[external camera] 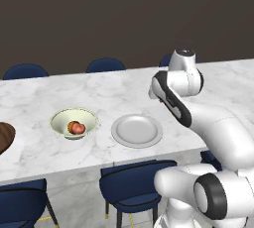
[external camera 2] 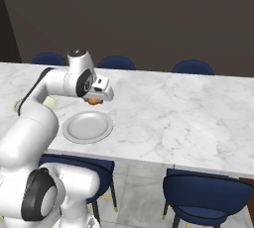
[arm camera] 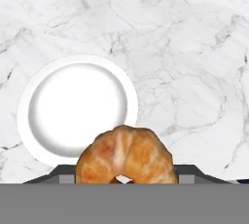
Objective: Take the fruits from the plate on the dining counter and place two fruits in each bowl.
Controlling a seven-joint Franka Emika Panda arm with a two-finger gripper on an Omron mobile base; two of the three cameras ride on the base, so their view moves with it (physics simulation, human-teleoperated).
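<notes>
Two fruits (external camera: 76, 127) sit in the cream bowl (external camera: 73, 122), a red-pink round one and an orange-brown one touching it; too small there to tell any long axis. One croissant (arm camera: 126, 158) is clamped in the end effector (external camera 2: 94, 101), which is clenched on it above the desk (external camera 2: 173, 113), just beyond the far rim of the plate (external camera 2: 88, 127). In the hand view this croissant looks arched, slightly wider than tall, with pale streaks running across its crust; its long axis lies roughly across the fingers. It hangs clear of the marble, not touching plate or desk. Plate is flat, light grey, low rim, nothing in it in the left base, right base and hand views. Dark brown wooden bowl (external camera: 5, 137) is cut by the left edge of the left base view; its contents cannot be told. Cream bowl stands just left of the plate, apart from it. Blue chairs (external camera: 136, 182) line both long sides of the desk.
</notes>
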